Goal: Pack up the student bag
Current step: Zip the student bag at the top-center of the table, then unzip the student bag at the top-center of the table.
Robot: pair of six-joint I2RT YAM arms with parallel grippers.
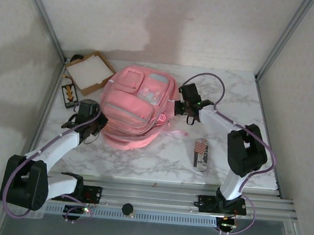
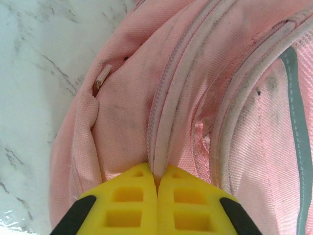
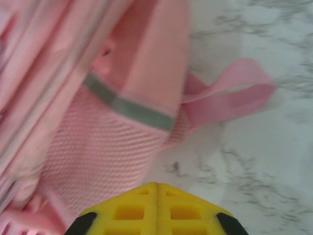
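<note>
Marble worktop [image 1: 142, 163] | bag [image 1: 136, 107] looked unopened, pouch [image 1: 200, 154] lay outside | left end effector [image 2: 157, 172] was closed at zip [image 2: 164, 117] | right end effector [image 3: 157, 187] was closed, empty

You see student bag [image 1: 133, 107] lying centre of worktop [image 1: 158, 161] | left arm [image 1: 61, 139] reaches its near-left edge | right arm [image 1: 218, 120] reaches its right side | cardboard box [image 1: 89, 72] far-left | small striped item [image 1: 200, 154] near-right, apart from bag

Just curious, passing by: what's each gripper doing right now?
Left gripper: closed, tips on a seam of the student bag; grip cannot be told.
Right gripper: closed, holding nothing.
</note>
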